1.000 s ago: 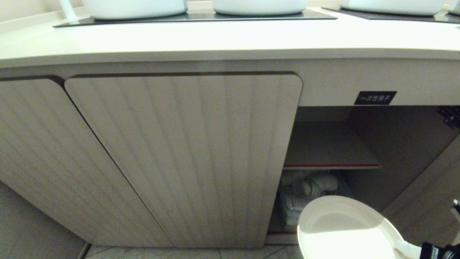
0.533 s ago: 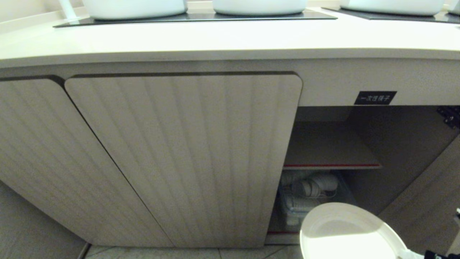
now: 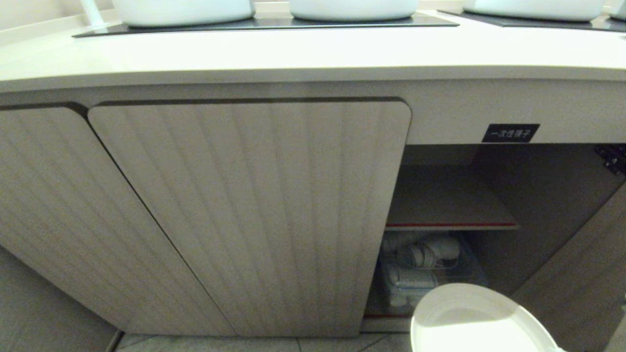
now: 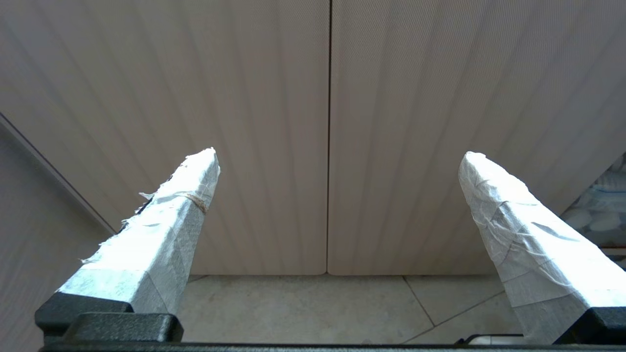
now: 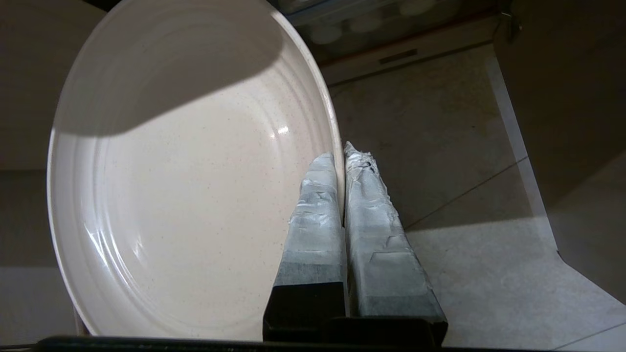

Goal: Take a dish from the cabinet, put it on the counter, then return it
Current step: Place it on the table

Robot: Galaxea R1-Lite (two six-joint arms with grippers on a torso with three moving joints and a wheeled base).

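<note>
Right wrist view shows the right gripper pinched tight on the rim of the dish, one taped finger on each face of the rim. Head view shows the dish held low in front of the open part of the cabinet, below its inner shelf and far under the counter. Left gripper hangs with its fingers wide apart before the closed ribbed doors, holding nothing.
</note>
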